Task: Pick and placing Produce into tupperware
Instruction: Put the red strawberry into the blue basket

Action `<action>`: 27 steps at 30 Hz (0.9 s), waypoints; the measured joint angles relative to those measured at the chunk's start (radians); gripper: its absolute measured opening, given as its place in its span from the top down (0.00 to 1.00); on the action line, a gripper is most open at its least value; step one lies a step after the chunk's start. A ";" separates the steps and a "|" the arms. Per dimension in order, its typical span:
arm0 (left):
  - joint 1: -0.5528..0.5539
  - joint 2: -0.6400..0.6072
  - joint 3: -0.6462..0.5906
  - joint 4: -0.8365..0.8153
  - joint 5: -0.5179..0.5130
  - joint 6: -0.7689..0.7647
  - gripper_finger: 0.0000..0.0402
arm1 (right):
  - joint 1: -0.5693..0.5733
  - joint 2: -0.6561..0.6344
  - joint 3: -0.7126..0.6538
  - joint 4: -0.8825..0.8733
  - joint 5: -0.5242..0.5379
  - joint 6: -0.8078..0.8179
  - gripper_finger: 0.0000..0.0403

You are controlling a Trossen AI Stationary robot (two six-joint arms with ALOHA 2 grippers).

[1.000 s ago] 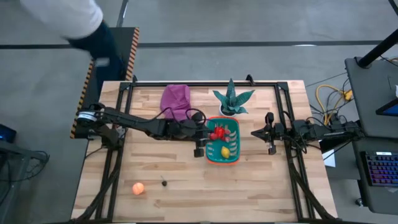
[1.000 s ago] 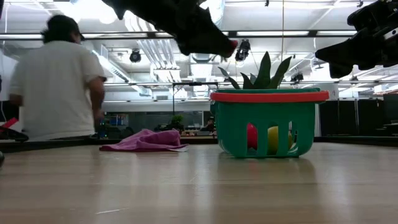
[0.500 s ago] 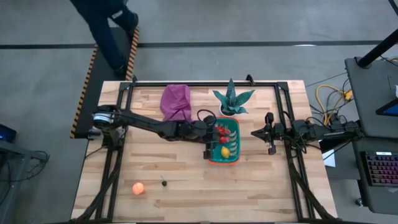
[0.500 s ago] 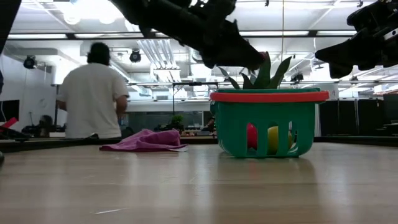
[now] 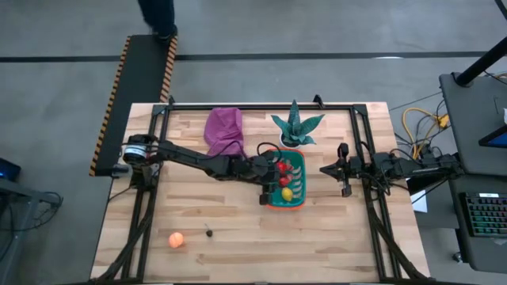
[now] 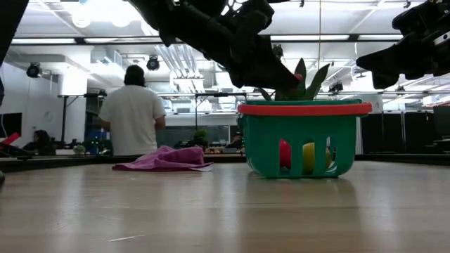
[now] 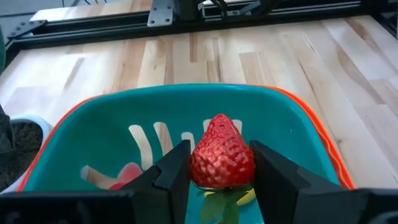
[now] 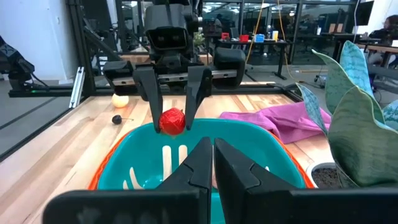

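Red strawberry (image 7: 222,152) sits clamped in the left end effector (image 7: 217,167) over the teal basket (image 7: 298,124); releasing it comes next.

One camera hangs overhead, looking straight down on the whole bench (image 5: 238,229). Another sits at bench height, facing level into the room. Each wrist camera looks closely past its own fingers (image 7: 174,171). All four share the teal basket (image 5: 297,198), mid-frame.
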 joint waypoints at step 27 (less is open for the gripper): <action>-0.015 0.000 -0.004 -0.051 0.023 -0.077 0.69 | 0.000 0.000 0.000 0.000 0.000 0.000 0.98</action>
